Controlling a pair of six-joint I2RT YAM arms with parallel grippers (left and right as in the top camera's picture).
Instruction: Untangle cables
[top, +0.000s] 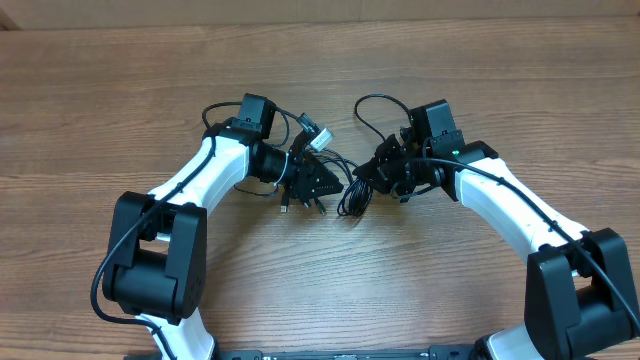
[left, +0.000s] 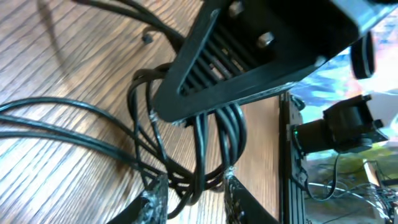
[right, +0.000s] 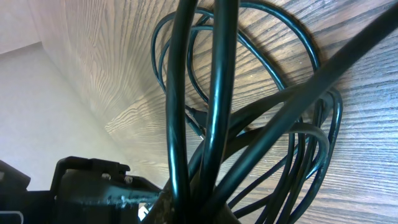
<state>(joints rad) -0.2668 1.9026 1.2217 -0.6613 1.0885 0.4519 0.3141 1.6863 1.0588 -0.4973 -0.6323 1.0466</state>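
The cables (top: 352, 197) are thin black cords bunched on the wooden table between my two grippers. Two plug ends (top: 285, 208) lie loose by the left gripper (top: 318, 185). In the left wrist view that gripper (left: 194, 200) stands a little open. A few cable loops (left: 200, 158) pass between its fingers (left: 155, 199), and wood shows in the gap. The right gripper (top: 378, 172) comes in from the right. In its own view it (right: 205, 214) is shut on several cable strands (right: 214, 93) that rise out of the jaws. The other loops (right: 298, 155) lie on the table.
A silver-white camera is mounted on the left gripper. Thicker arm wires (top: 375, 105) loop near both wrists. The right gripper's black body (left: 249, 56) hangs close over the bundle. A dark frame rail (left: 287, 155) edges the table.
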